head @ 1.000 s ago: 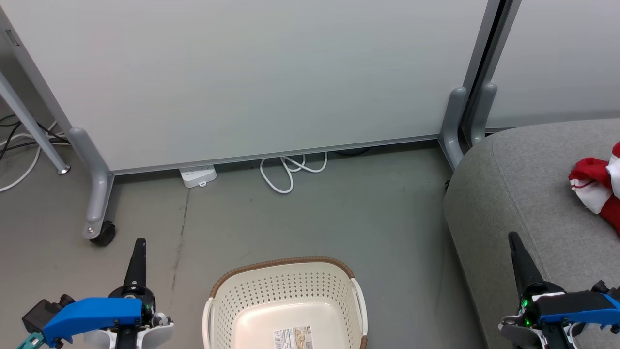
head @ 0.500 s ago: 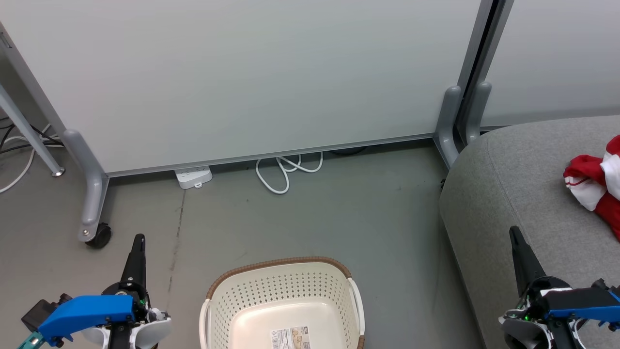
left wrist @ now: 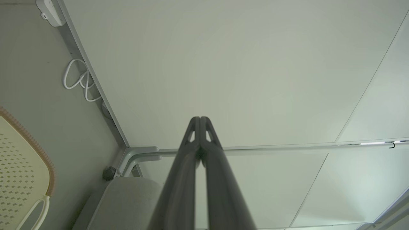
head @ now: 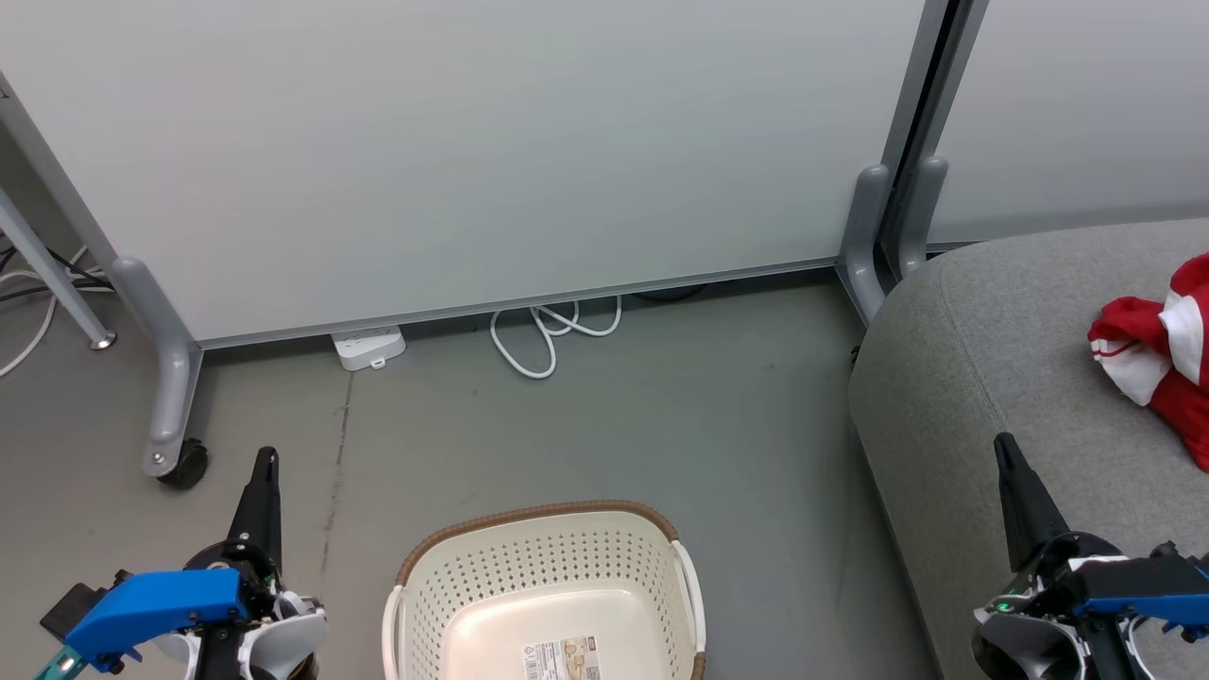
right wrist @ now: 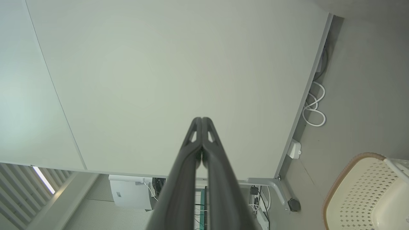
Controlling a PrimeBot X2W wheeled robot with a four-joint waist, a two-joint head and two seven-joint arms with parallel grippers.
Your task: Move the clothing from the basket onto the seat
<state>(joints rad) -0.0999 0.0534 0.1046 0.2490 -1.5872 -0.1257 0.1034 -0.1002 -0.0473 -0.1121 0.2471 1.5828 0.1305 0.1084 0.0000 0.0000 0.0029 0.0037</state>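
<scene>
1. Partition (head: 472, 151), white cable (head: 553, 331) and basket (head: 538, 511) have all slid slightly left in frame together, so the camera turned and the things did not move
2. The clothing (head: 1154, 354) lies bunched on the seat (head: 992, 378) at the right edge
3. The basket's visible bottom holds just a label (head: 564, 658)
4. Left gripper (head: 265, 467) and right gripper (head: 1007, 451) sit slightly higher in frame, closed and empty; the job looks done

No text can be read. The only printed thing is a paper label (head: 564, 658) stuck flat on the inner floor of the basket (head: 538, 515), at the near edge of the head view. It has a small round mark at its left end, lines of dark print and a pale brown picture, all too small to make out.
</scene>
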